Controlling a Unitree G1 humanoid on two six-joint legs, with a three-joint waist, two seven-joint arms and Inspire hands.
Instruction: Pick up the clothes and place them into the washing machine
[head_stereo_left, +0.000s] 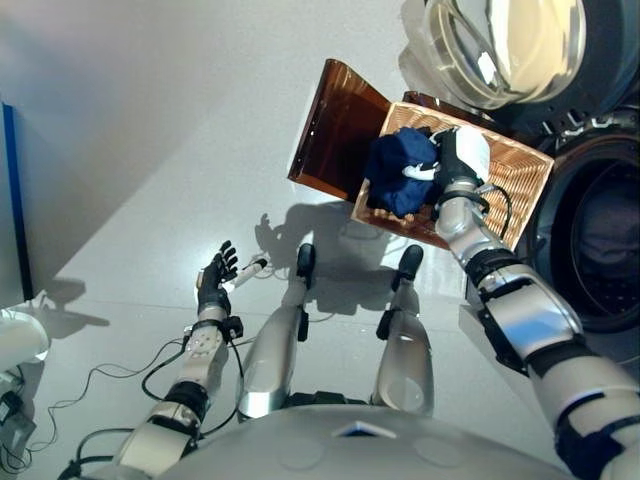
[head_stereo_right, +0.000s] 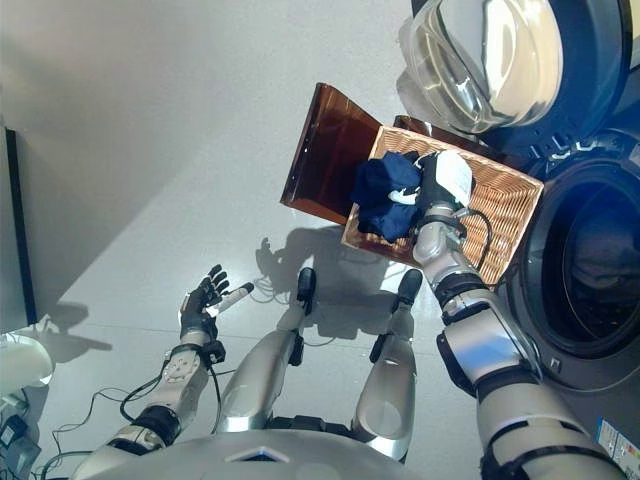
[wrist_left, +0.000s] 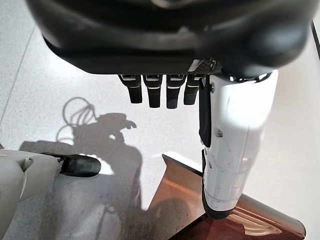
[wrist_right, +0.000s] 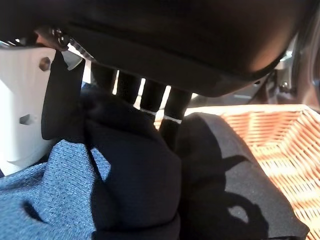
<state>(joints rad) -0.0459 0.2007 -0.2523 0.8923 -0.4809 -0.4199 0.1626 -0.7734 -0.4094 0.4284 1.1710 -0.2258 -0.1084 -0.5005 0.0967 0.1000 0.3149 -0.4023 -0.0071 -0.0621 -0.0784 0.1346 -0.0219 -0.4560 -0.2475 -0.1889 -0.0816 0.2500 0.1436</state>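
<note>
A bundle of dark blue clothes (head_stereo_left: 398, 170) lies at the left end of a wicker basket (head_stereo_left: 520, 180) on the floor. My right hand (head_stereo_left: 462, 155) reaches down into the basket. In the right wrist view its fingers (wrist_right: 150, 97) dig into the blue clothes (wrist_right: 130, 175), and a fold bunches up between them and the white-covered thumb. Right of the basket stands the washing machine, with its drum mouth (head_stereo_left: 600, 240) dark and its glass door (head_stereo_left: 500, 50) swung open. My left hand (head_stereo_left: 215, 275) hovers over the floor at the lower left, open and holding nothing.
A brown translucent lid (head_stereo_left: 335, 130) leans out from the basket's left side. A dark panel with a blue edge (head_stereo_left: 12, 200) stands at the far left, and a white object (head_stereo_left: 15, 340) sits below it. Pale grey floor lies between them and the basket.
</note>
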